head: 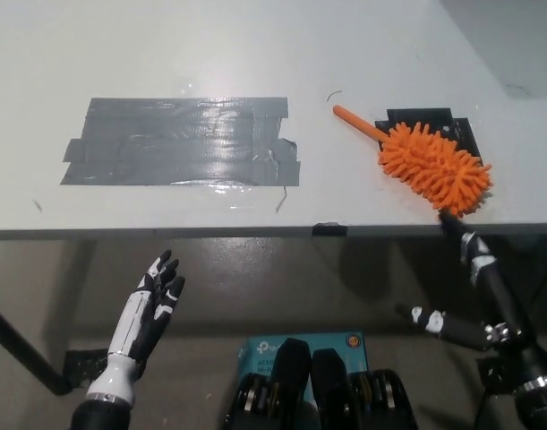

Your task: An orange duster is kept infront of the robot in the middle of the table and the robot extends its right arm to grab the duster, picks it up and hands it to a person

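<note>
The orange duster (431, 165) lies on the white table (255, 54) at the right, near the front edge, its thin orange handle pointing up-left. Its fluffy head rests partly on a black tape patch (452, 121). My black right hand (484, 300) reaches up from the lower right, below the table edge, open with fingers apart. One fingertip (452, 219) is just at the near end of the duster's head. My white left hand (148, 313) rests open at the lower left, below the table edge, holding nothing.
A large patch of grey tape (179, 141) covers the table's left middle. A small black tape tab (329, 229) sits on the front edge. Under the table, a blue box (300, 345) is on the floor and a dark table leg (22, 354) stands at the left.
</note>
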Robot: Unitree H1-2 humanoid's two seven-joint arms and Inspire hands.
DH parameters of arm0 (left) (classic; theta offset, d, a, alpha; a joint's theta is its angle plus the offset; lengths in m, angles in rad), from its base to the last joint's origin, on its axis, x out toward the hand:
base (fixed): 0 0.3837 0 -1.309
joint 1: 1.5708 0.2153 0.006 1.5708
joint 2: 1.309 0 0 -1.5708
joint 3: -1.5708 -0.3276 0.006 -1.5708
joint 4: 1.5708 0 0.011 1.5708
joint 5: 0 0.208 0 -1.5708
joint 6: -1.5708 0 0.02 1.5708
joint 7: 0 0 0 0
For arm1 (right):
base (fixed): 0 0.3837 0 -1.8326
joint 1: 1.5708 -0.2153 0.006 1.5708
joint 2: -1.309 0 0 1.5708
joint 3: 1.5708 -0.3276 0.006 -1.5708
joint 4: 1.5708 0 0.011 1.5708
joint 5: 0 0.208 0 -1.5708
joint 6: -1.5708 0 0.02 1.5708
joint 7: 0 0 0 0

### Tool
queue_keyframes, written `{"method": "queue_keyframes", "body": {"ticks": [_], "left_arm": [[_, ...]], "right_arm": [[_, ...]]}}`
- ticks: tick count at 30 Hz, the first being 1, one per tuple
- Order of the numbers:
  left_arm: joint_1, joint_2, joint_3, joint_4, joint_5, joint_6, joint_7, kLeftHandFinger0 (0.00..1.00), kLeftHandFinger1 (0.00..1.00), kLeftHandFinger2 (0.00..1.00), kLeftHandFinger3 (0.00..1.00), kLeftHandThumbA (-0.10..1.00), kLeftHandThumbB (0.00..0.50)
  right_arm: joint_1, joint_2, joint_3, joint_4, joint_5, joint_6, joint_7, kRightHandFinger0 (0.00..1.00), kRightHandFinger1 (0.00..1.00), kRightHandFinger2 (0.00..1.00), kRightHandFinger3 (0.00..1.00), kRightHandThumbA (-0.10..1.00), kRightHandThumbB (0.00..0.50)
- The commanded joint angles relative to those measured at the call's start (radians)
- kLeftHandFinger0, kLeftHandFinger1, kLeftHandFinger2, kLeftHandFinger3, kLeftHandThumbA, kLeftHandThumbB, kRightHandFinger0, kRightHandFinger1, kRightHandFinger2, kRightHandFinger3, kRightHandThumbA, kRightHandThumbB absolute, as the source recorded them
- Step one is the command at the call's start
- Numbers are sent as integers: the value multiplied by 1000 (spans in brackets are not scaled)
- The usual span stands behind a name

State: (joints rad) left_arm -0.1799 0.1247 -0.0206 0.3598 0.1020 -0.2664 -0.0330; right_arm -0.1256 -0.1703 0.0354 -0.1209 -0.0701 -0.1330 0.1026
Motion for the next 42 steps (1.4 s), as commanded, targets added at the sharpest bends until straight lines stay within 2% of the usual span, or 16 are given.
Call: {"method": "queue_keyframes", "body": {"ticks": [1,4,8,11,17,18,19,23,26,36,38,42], "left_arm": [[6,2,-5,-12,14,-45,15,1000,1000,1000,1000,850,85],[12,0,-4,-14,11,-39,12,1000,1000,1000,1000,851,89],[21,-2,-4,-15,17,-44,16,1000,1000,1000,1000,852,83],[27,-3,-3,-18,16,-47,13,1000,1000,1000,1000,848,76],[23,-7,0,-23,16,-43,16,1000,1000,1000,1000,832,71],[23,-7,-1,-23,17,-43,17,1000,1000,1000,1000,832,71],[22,-6,-1,-22,18,-47,17,1000,1000,1000,1000,846,88],[19,-4,-3,-29,21,-34,14,1000,1000,1000,1000,857,91],[16,-3,-4,-30,20,-35,9,1000,1000,1000,1000,868,89],[7,-3,-1,-34,15,-26,7,1000,1000,1000,1000,866,107],[6,-2,-2,-35,17,-27,7,1000,1000,1000,1000,870,112],[4,0,-5,-38,28,-26,10,1000,1000,1000,1000,884,109]], "right_arm": [[-60,-12,-45,-162,-84,18,-51,1000,1000,1000,1000,1000,261],[-100,-24,-60,-227,-129,106,-43,1000,1000,1000,1000,1000,265],[-202,-51,-62,-270,-239,323,-8,1000,1000,1000,1000,993,254],[-340,-105,-32,-178,-318,463,32,1000,1000,1000,1000,1000,293],[-531,-190,52,13,-388,575,111,1000,1000,1000,1000,1000,312],[-546,-194,60,32,-391,581,115,1000,1000,1000,1000,1000,312],[-582,-199,82,84,-407,598,126,1000,1000,1000,1000,1000,336],[-653,-191,108,202,-438,603,160,1000,1000,1000,1000,1000,349],[-716,-170,131,338,-490,603,190,1000,1000,1000,1000,1000,403],[-838,-122,154,650,-475,603,184,1000,1000,1000,1000,1000,383],[-855,-119,184,713,-483,603,197,1000,1000,1000,1000,1000,398],[-875,-112,237,804,-474,603,227,1000,1000,1000,1000,1000,385]]}}
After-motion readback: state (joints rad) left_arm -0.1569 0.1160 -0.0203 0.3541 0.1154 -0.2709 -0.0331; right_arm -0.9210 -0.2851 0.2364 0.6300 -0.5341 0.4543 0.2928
